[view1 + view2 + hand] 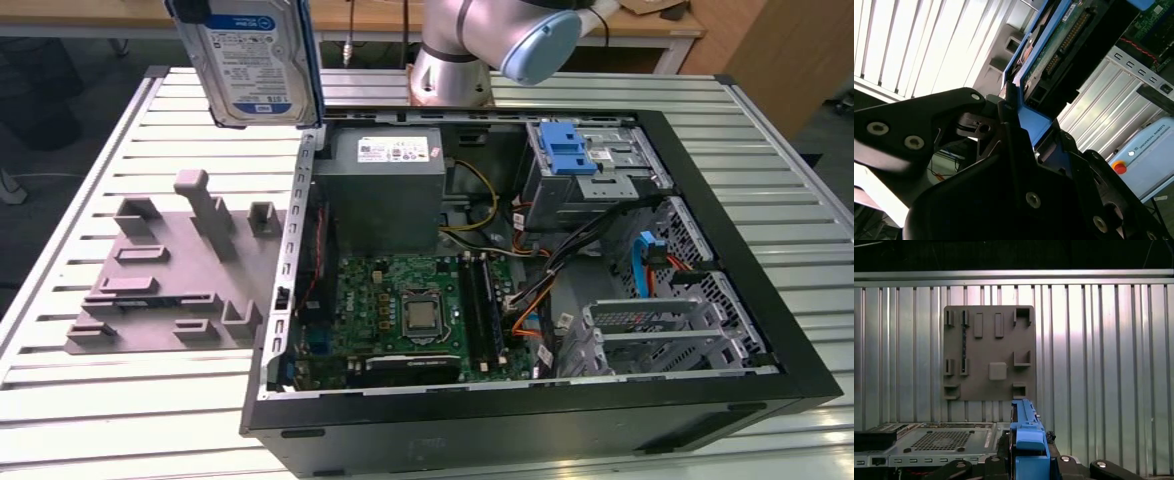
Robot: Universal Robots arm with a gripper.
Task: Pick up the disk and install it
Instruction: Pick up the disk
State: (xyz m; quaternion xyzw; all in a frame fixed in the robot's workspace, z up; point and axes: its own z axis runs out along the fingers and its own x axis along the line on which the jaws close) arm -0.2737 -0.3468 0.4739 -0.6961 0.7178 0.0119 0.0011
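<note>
Clamps the disk (pixel 254 60) by its blue frame, gripper (pixel 1029 122) fingers closed tight on it in the second wrist view. Holds it upright in mid-air, label showing, high on the exterior view's left, above the slatted table (pixel 80 400), near the grey fixture plate (pixel 160 280) and the open case (pixel 534 440).

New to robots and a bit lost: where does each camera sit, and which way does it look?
Exterior view: off the arm, high, looking down into the open computer case on the table; the arm shows beyond, the disk lifted.
First wrist view: on the arm, squarely facing the table and grey fixture plate; the arm's dark end shows.
Second wrist view: on the arm, looking along the tool, shut on the disk.
Shared: all show the disk; exterior and first wrist views show the plate.
</note>
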